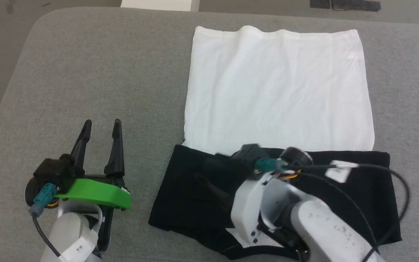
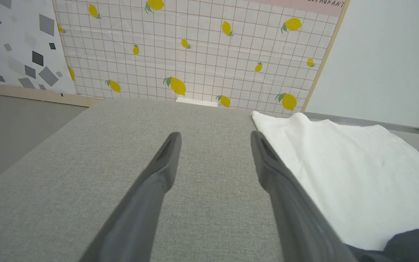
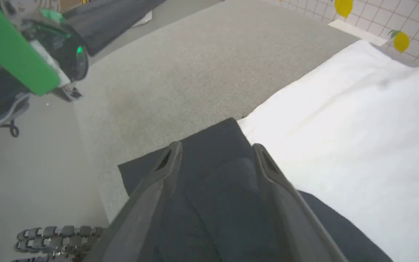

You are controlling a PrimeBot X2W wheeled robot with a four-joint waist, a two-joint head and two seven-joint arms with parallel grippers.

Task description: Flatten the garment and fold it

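A: Leftmost entry?
B: One left gripper (image 1: 102, 123), dark fingers spread, empty, over grey fabric tabletop (image 1: 86, 65).
A: Next?
B: Soft white-bodied, black-shouldered cotton T-shirt (image 1: 278, 91), flat on that tabletop; right gripper (image 3: 216, 147) spread above its black part. Likely light, limp: pinch hem corners.

Grey fabric surface (image 1: 96, 72). Behind its far edge stand 3 boards: grey-shapes board (image 2: 16, 47), lemon-grid board (image 2: 202, 54), plain pale board (image 2: 391, 62). White box (image 2: 196, 102) at lemon-grid board's foot. Grey floor (image 2: 6, 127) left.
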